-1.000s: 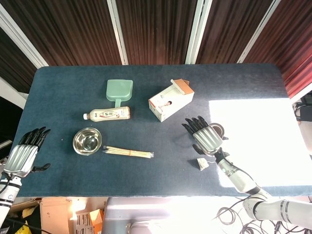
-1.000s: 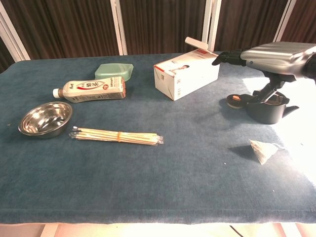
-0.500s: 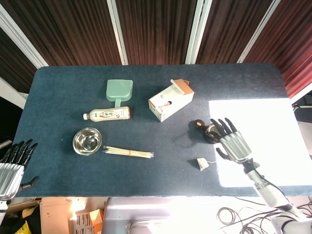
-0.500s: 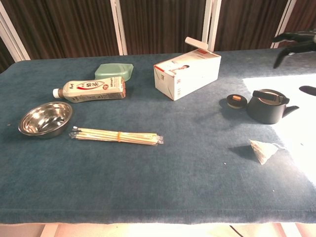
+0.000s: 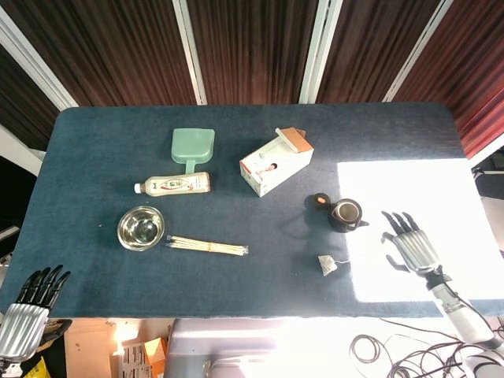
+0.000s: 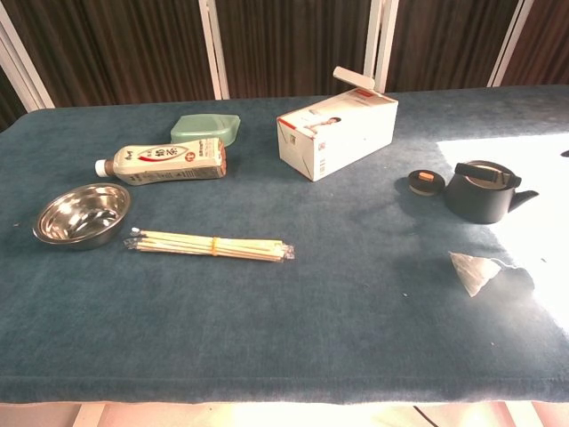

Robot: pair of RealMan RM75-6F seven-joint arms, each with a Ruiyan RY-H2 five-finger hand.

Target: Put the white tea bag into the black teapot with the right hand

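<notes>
The white tea bag lies on the blue cloth near the table's front edge, its string trailing to the right. Just behind it stands the black teapot, uncovered, with its round lid lying to its left. My right hand hovers open over the sunlit patch, right of the teapot and the tea bag, touching neither. My left hand is open, off the table's front left corner. The chest view shows neither hand.
A white carton lies behind the teapot. Further left are a green dustpan, a drink bottle, a steel bowl and a bundle of sticks. Bright sunlight covers the table's right part.
My right hand has drawn back from over the teapot to the right and toward the front edge, leaving the chest view. My left hand has dropped back off the front left corner.
</notes>
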